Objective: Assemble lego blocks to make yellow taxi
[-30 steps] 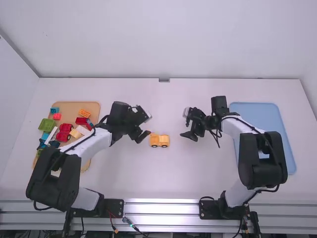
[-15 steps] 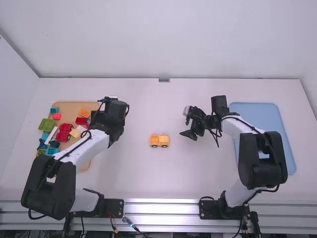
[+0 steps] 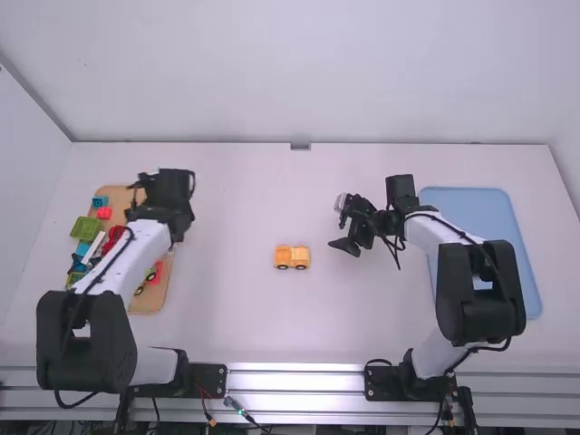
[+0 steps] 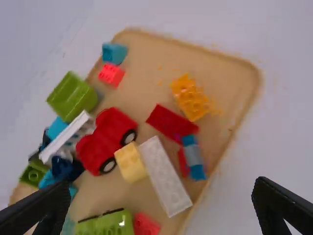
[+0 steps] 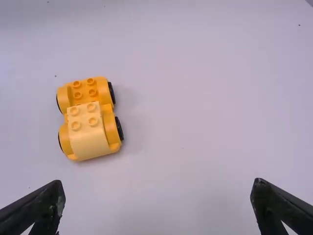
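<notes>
In the high view, a yellow vehicle (image 3: 292, 257) stands on its wheels on the white worktop (image 3: 227, 317), between the two arms and well apart from both. The left end effector (image 3: 138, 192) is over the tan tray (image 3: 118, 194) of mixed blocks, partly hidden by its own arm. The right end effector (image 3: 337, 224) is on the other side of the vehicle, its two fingers apart, with the right arm passing above the blue tray (image 3: 467, 201).

In the left wrist view, the left end effector is open, its fingers spread wide above the tan tray. A pale yellow block (image 4: 130, 162) lies between a red car (image 4: 106, 139) and a long white block (image 4: 165, 176). Near the white block are a flat red block (image 4: 171, 122) and a blue-and-grey piece (image 4: 193, 156), with an orange block (image 4: 190, 98) just beside the red one. A green block (image 4: 73, 96), a small red block (image 4: 112, 74) and a light blue block (image 4: 114, 53) sit along the tray's edge.

In the right wrist view, the right end effector is open too, its fingers well apart. The yellow vehicle carries a paler, four-studded block (image 5: 88, 137) on one end; the other end shows bare studs, and black wheels show along its sides
</notes>
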Controlling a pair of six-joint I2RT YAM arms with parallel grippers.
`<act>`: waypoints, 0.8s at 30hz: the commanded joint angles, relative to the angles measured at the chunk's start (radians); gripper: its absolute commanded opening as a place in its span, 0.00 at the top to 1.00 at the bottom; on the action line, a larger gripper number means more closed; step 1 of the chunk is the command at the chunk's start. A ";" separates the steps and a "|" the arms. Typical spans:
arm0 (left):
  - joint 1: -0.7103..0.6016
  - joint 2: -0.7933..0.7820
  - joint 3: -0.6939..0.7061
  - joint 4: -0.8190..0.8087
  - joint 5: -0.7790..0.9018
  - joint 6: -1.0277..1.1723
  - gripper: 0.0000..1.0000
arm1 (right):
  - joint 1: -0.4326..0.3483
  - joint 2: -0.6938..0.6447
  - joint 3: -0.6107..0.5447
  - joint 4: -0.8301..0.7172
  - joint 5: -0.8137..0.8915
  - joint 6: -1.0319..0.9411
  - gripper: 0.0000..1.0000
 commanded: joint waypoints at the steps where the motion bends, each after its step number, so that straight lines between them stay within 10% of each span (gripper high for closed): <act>1: 0.136 -0.022 0.050 -0.060 0.231 -0.121 0.01 | 0.001 -0.028 -0.011 0.006 -0.003 0.003 0.01; 9: 0.367 -0.022 0.064 -0.083 0.603 -0.120 0.01 | 0.013 -0.028 -0.011 0.059 -0.002 0.043 0.01; 24: 0.421 0.048 0.101 -0.145 0.478 -0.248 0.01 | 0.021 -0.028 -0.011 0.080 0.027 0.072 0.01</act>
